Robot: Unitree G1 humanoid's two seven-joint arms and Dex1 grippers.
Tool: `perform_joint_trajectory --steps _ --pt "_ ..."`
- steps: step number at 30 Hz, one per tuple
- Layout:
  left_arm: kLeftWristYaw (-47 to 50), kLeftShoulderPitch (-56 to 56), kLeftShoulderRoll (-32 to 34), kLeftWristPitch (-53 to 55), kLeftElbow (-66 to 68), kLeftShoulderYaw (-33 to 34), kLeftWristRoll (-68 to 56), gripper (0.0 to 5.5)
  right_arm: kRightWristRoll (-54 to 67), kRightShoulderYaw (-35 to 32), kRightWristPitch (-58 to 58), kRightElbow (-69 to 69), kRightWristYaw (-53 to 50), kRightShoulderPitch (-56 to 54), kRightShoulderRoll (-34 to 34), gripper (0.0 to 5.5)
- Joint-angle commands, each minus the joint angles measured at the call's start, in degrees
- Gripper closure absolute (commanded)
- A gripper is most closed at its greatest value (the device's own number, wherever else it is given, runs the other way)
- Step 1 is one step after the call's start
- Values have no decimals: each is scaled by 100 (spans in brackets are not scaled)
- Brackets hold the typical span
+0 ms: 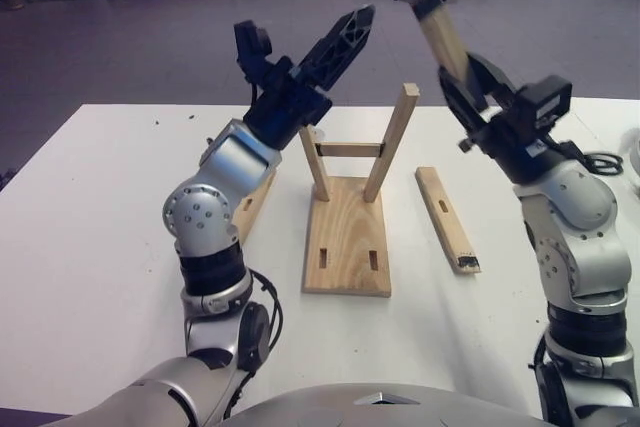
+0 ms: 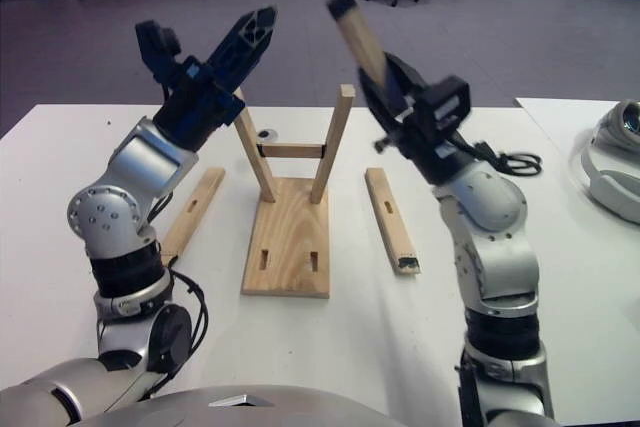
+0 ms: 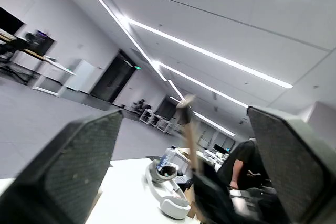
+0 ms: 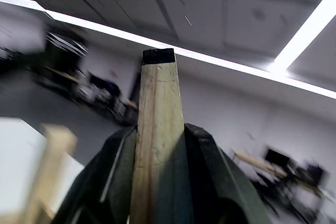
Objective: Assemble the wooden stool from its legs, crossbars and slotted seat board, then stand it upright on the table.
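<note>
My right gripper (image 1: 466,72) clamps a pale wooden crossbar with a black tip (image 1: 438,32), raised; my left gripper (image 1: 352,27) is spread wide, empty.

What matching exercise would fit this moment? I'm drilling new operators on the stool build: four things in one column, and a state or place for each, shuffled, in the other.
1. left gripper
2. right gripper
3. seat board
4. crossbar

A. lying flat on the table
B. open and empty, raised
C. joining two upright legs
D. shut on a crossbar, held high

Pairs: 1-B, 2-D, 3-A, 4-C.
</note>
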Motion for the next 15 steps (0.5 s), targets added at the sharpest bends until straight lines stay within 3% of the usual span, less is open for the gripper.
perform_joint_trajectory --steps 1,15 --pt "164 -127 114 93 -47 -183 -251 167 -402 679 87 -112 53 -305 69 419" --pt "-56 784 183 -571 -668 -612 -142 400 -734 970 -79 169 244 -299 192 419"
